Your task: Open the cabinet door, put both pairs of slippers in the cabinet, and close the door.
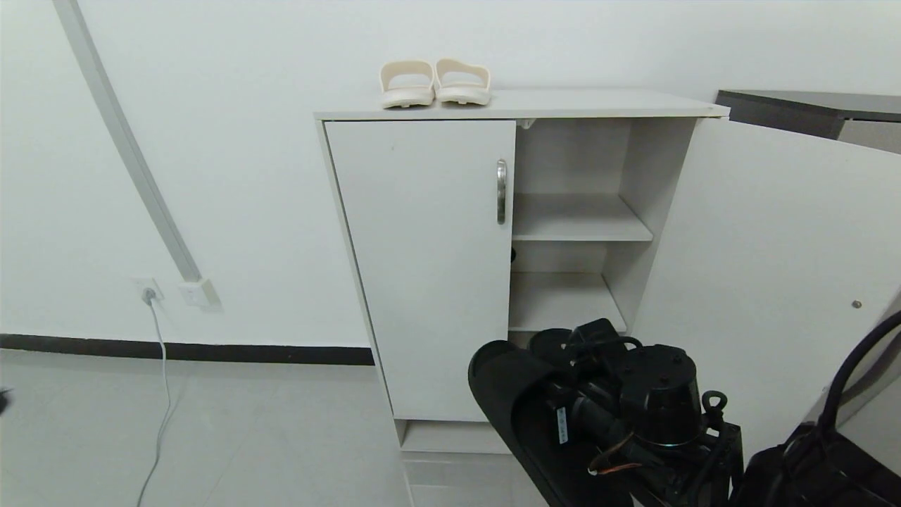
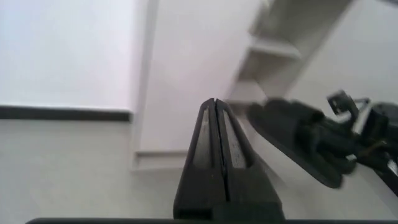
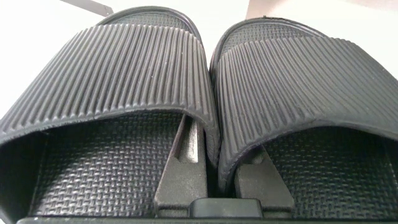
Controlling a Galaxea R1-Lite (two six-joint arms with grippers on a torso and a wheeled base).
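Far left: wall socket [image 1: 148, 290] low on the white wall, grey cable [image 1: 163, 380] plugged in and trailing down onto the floor [image 1: 211, 436]

Left gripper [image 2: 216, 149]: fingers pressed fully together, nothing between them, hanging above the floor, left of the cabinet's base

Beige slippers [image 1: 434, 83]: pair side by side, touching, on the cabinet [image 1: 605, 103] top at its left end, against the wall, straps facing the camera

Cabinet is white, stands on the floor against the wall. Left door [image 1: 422, 267] is closed, with a vertical metal handle [image 1: 501, 191] on its right edge. The right half is open: upper shelf [image 1: 581, 220] and lower shelf [image 1: 563, 304] both bare

Black slippers [image 1: 507, 384]: pair held side by side off the floor, low in front of the open right compartment, below the lower shelf's level in the head view, tilted with the sole of the left one turned to the left. In the left wrist view they [image 2: 292, 137] sit just beside the cabinet's open side. Ribbed straps and textured footbeds fill the right wrist view [image 3: 124, 74]

Right gripper [image 3: 217, 171]: one of the fingers [image 3: 183, 165] sits inside each slipper, clamped on the two inner side walls where the slippers meet, so the pair is pinched together. Not inside the cabinet yet

Right door [image 1: 767, 267]: swung wide open toward the camera, inner face showing, hinged on the cabinet's right side

Far right, behind the door: a grey unit [image 1: 809, 105] against the wall
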